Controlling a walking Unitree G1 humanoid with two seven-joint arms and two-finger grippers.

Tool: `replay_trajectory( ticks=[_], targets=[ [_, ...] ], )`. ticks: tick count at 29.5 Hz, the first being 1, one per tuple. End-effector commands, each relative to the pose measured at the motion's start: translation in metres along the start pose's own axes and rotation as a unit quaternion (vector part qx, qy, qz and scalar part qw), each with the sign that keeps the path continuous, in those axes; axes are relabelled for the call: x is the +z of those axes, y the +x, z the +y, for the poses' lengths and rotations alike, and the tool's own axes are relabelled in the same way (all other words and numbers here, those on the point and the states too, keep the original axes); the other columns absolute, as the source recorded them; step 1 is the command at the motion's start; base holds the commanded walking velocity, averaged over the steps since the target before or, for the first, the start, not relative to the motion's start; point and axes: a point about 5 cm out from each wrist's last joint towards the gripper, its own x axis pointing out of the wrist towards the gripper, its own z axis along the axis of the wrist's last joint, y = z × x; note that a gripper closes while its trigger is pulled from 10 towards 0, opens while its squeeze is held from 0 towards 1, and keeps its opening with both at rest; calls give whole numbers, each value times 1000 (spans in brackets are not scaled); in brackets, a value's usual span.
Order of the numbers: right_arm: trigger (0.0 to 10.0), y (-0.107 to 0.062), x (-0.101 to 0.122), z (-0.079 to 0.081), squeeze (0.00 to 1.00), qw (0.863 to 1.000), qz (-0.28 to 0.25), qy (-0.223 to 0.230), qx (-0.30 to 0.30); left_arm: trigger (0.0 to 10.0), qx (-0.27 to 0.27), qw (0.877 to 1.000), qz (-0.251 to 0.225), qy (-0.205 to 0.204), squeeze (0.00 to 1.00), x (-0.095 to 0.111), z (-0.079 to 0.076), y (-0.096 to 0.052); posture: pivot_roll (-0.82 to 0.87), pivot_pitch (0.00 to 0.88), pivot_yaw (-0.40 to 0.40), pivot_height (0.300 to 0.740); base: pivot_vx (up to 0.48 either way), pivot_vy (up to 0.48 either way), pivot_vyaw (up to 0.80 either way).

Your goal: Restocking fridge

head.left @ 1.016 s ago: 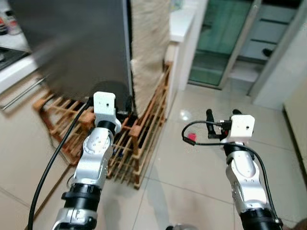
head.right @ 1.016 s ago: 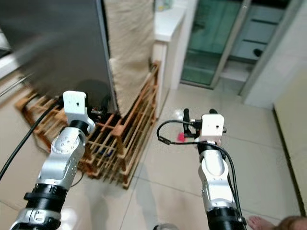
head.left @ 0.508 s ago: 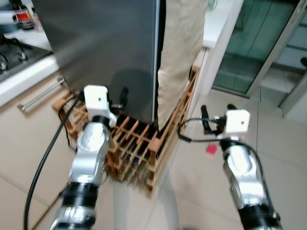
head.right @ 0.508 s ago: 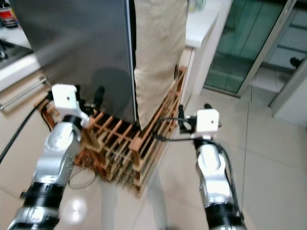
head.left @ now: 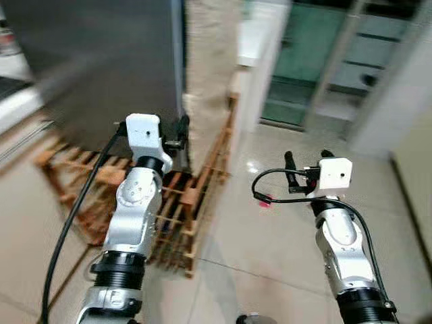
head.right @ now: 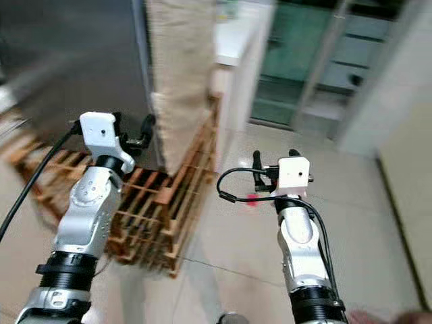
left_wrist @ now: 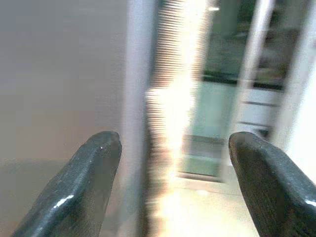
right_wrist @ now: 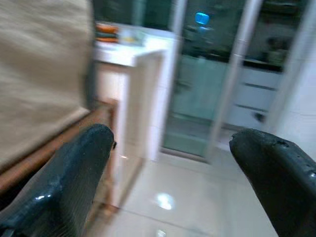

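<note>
Blurred head views, robot facing the lower part of a tall dark fridge (head.left: 101,61) at far left. The fridge stands closed on a wooden pallet (head.left: 196,196), its long axis upright; a beige cloth (head.left: 206,74) hangs along its right side. To the right lie pale floor tiles (head.left: 270,236), with a white counter (head.left: 260,40) and glass doors (head.left: 317,61) beyond.

The left gripper (head.left: 174,135) is raised close before the fridge's lower right corner. In the left wrist view its two black fingers (left_wrist: 94,182) stand spread apart with nothing between them; the grey fridge face and its right edge lie straight ahead.

The right gripper (head.left: 307,165) hovers over open floor, well to the right of the fridge. Its fingers (right_wrist: 74,182) are likewise parted and empty, pointing toward the counter and glass doors.

The fridge thus lies ahead of and nearest the left arm, and far left of the right one. No goods for restocking can be made out.
</note>
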Motion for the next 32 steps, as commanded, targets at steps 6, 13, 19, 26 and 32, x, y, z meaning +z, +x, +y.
replay_trajectory(
  ticks=[6, 13, 19, 26, 32],
  targets=[
    [10000, 2, 5, 1, 0, 1000, -11, -4, 5, 10000, -2, 1000, -3, 3, 0, 7, -11, 15, -147, 0, -18, 740, 0, 0, 0],
    [10000, 2, 6, 5, 0, 1000, -14, -4, 10, 10000, 46, 999, -7, -8, 0, 19, -11, 40, -154, 0, -23, 740, 0, 0, 0],
    [10000, 0, 7, 2, 0, 1000, -15, -9, 9, 10000, 86, 996, -34, -13, 0, 35, 0, 51, -178, 0, -10, 740, 0, 0, 0],
    [10000, -4, 4, 0, 0, 1000, -10, -10, 7, 10000, 101, 993, -53, -10, 0, 41, 5, 50, -182, 0, -8, 740, 0, 0, 0],
    [10000, -5, 2, 2, 0, 1000, -4, -8, 11, 10000, 81, 995, -63, 5, 0, 41, -4, 48, -174, 0, -9, 740, 0, 0, 0]
  ],
)
